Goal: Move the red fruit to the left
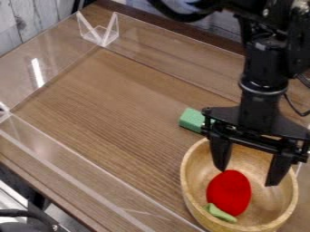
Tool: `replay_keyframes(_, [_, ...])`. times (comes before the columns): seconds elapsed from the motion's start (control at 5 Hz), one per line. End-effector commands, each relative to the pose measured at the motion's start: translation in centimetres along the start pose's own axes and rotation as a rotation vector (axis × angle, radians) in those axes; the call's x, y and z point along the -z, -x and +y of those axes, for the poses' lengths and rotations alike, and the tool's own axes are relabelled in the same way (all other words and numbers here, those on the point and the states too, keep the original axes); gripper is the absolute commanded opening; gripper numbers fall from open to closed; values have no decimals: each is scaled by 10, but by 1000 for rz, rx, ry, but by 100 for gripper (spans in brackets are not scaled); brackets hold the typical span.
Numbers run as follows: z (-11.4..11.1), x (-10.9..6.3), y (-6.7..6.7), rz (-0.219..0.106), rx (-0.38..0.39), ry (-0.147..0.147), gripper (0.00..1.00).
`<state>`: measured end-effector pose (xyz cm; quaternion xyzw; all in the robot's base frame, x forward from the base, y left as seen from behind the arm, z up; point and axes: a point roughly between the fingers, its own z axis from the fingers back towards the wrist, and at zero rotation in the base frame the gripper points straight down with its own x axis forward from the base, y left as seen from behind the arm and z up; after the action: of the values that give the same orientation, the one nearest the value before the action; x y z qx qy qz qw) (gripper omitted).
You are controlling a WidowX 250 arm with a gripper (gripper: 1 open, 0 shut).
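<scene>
The red fruit (229, 191) lies inside the wooden bowl (194, 174) at the lower right, its light green leafy end (220, 214) toward the front rim. My gripper (252, 163) hangs open just above the bowl, its two black fingers (219, 152) spread wide over the fruit's upper side. Nothing is held between them. The black arm rises straight up behind the bowl.
A flat green block (194, 119) lies on the wooden table just behind the bowl's left rim. Clear acrylic walls (49, 63) border the table at the left and back. Open wood surface stretches to the left of the bowl.
</scene>
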<state>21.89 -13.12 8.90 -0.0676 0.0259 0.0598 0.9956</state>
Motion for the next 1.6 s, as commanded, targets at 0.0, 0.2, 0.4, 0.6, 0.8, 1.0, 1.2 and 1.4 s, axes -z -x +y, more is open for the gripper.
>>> replay_keyframes(0.0, [-2, -8, 2, -41, -47, 30, 100])
replay_keyframes(0.2, [-17, -10, 3, -30, 15, 30, 100])
replay_keyframes(0.4, [-19, -13, 8, -18, 60, 27, 100])
replay_keyframes(0.6, [-16, -15, 14, -19, 42, 27, 100])
replay_keyframes(0.8, [-13, -16, 20, -20, 24, 27, 100])
replay_keyframes(1.0, [-9, -17, 22, -23, 18, 24, 100])
replay_keyframes(1.2, [-4, -12, 22, -45, -29, 21, 100])
replay_keyframes(1.4, [-1, -7, 21, -54, -68, 26, 100])
